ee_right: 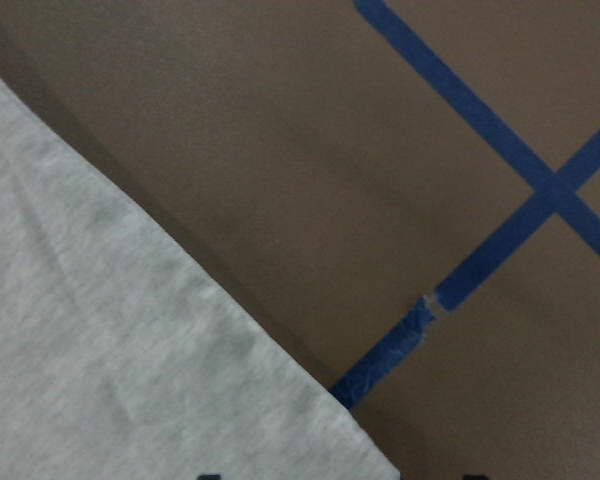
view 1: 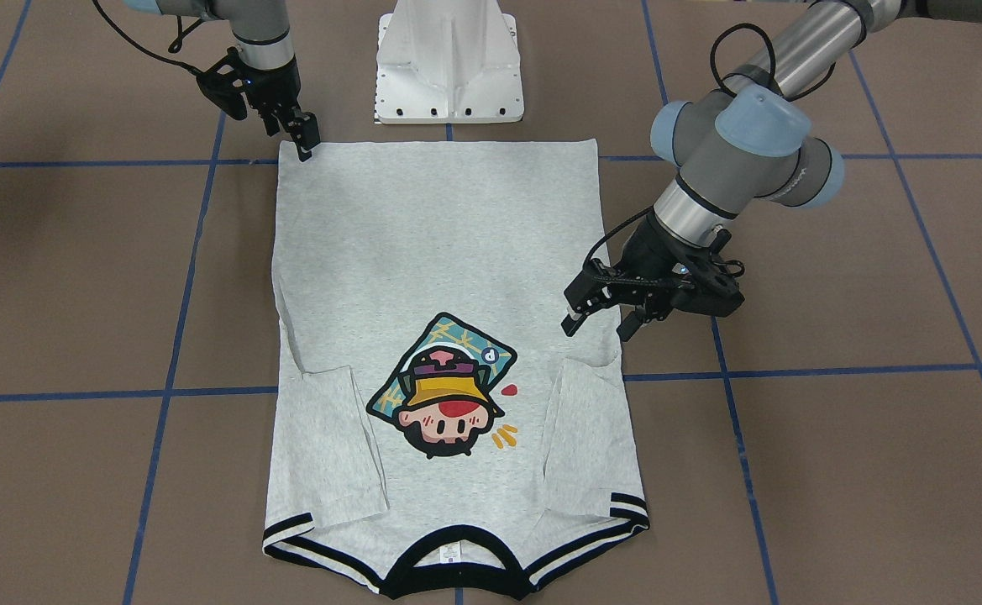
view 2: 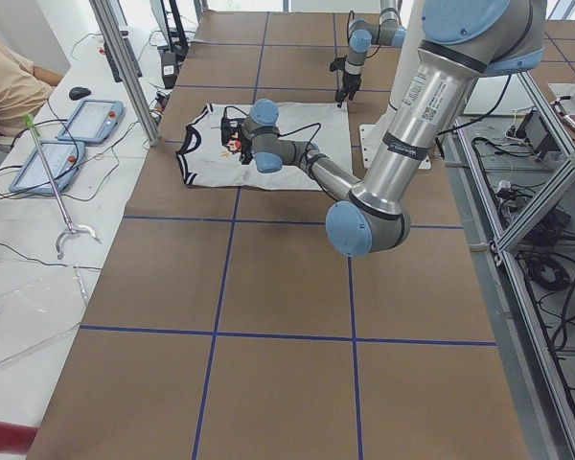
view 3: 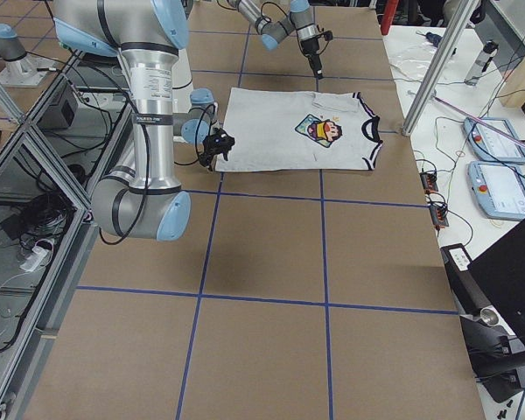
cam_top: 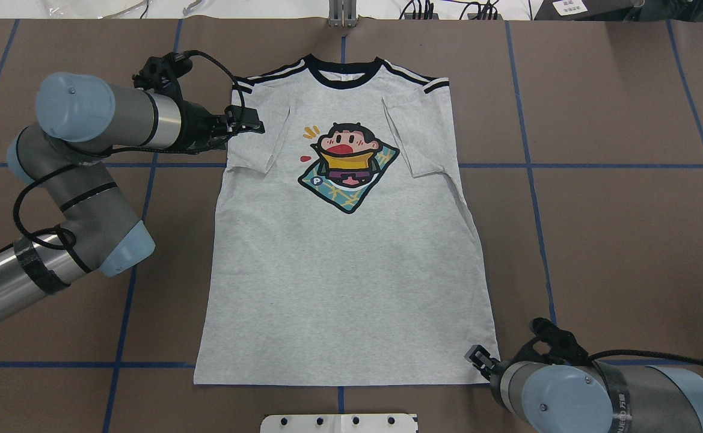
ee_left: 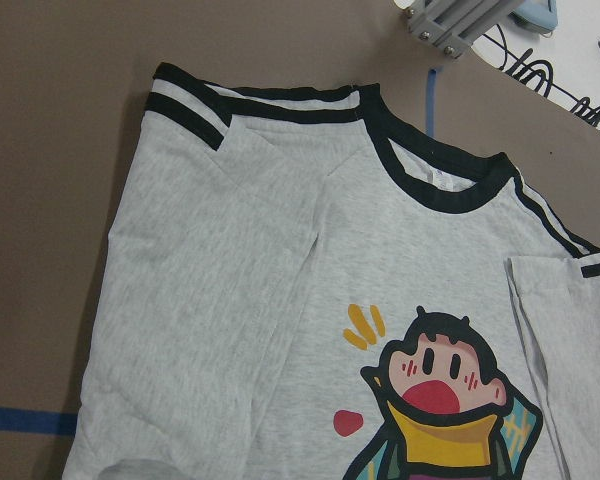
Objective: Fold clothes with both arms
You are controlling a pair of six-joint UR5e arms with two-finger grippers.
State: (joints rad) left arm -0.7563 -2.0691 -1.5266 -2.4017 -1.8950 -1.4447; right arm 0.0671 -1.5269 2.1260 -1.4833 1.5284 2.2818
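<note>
Has the T-shirt (view 1: 440,252) lying flat and print-up on the brown table (view 1: 835,470), with the collar (view 1: 448,561) far from the pedestal base (view 1: 448,67) and the hem near it. Shows the left sleeve (view 1: 579,437) and the right sleeve (view 1: 339,437) both turned in over the front, probably to trim the outline to a plain rectangle before the body fold. Places the right gripper (view 1: 307,143) low at the hem corner (ee_right: 380,462) on the robot's right. In the right wrist view catches only two dark tips at the bottom edge, apart, with that corner between them, so reads as spread and not yet pinching cloth. Looks like a corner chosen for carrying the hem toward the collar. Hangs the left gripper (view 1: 600,326) above the shirt's left edge, just beside the mouth of the folded sleeve, fingers apart and gripping nothing, well apart from the hem corner on its own side. Judges the body fold as not begun: no crease across the middle, no cloth raised. Calls next for matched pinches by both arms, or else risks a skewed fold
</note>
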